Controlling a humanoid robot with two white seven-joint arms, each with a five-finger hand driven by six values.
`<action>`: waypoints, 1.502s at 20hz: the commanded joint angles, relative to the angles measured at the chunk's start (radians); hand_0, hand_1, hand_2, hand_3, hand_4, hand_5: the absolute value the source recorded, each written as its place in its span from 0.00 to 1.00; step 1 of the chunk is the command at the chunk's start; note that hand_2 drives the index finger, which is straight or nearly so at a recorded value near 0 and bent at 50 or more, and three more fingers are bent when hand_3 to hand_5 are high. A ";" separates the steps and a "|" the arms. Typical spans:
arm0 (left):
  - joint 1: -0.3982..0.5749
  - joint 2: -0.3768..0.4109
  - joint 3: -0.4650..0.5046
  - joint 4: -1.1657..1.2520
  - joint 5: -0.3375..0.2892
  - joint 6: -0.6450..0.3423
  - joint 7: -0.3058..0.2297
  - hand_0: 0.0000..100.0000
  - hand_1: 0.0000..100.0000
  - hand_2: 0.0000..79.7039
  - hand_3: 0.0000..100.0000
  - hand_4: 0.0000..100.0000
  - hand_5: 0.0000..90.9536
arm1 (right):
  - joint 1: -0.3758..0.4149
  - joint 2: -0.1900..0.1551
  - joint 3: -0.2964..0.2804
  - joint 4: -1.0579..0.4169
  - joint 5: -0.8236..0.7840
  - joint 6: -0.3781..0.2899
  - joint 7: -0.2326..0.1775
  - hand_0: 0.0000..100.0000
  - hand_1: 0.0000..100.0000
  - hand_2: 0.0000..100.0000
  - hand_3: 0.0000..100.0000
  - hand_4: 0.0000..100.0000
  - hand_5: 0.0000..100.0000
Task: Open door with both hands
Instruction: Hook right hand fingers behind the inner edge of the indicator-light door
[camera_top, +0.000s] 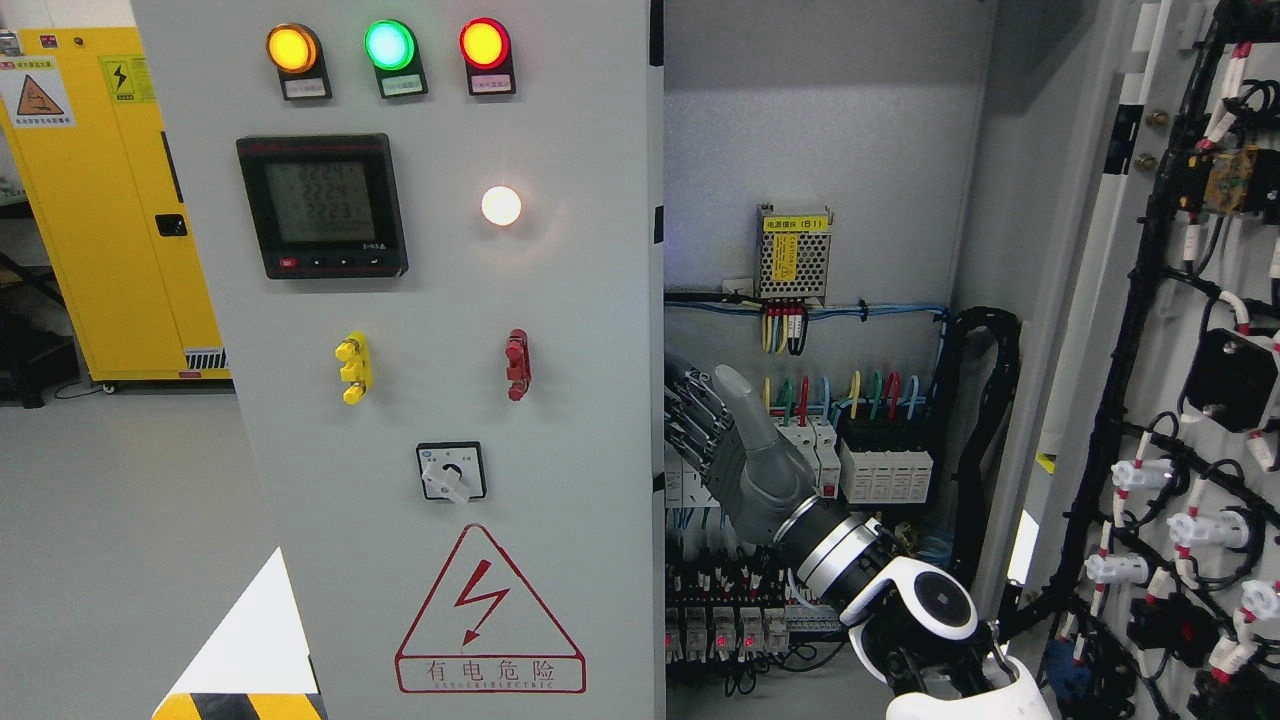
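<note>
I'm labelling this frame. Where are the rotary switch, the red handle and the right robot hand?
rotary switch (451, 472), head view, its white knob.
red handle (517, 364), head view, its middle.
right robot hand (722, 440), head view, grey palm by the door edge.

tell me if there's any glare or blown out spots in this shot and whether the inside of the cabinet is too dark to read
Head view: the white indicator lamp is blown out with a soft halo, and the amber, green and red lamps glow with clipped centres. Head view: the meter display is dim and its digits are hard to read. Head view: the cabinet interior is evenly lit, so the right hand and the coloured wiring stay sharp; the lower relays are shadowed.
</note>
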 joint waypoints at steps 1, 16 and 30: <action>0.000 0.008 0.000 -0.020 0.000 0.000 0.000 0.32 0.12 0.00 0.00 0.00 0.00 | -0.011 -0.005 -0.013 0.018 -0.005 0.002 0.012 0.21 0.07 0.00 0.00 0.00 0.00; 0.000 0.008 0.000 -0.020 0.000 0.000 0.000 0.32 0.12 0.00 0.00 0.00 0.00 | -0.036 0.004 -0.013 0.013 -0.005 0.052 0.110 0.21 0.06 0.00 0.00 0.00 0.00; 0.000 0.008 0.000 -0.020 0.000 0.000 -0.002 0.32 0.12 0.00 0.00 0.00 0.00 | -0.048 0.005 -0.013 -0.001 -0.039 0.087 0.139 0.21 0.06 0.00 0.00 0.00 0.00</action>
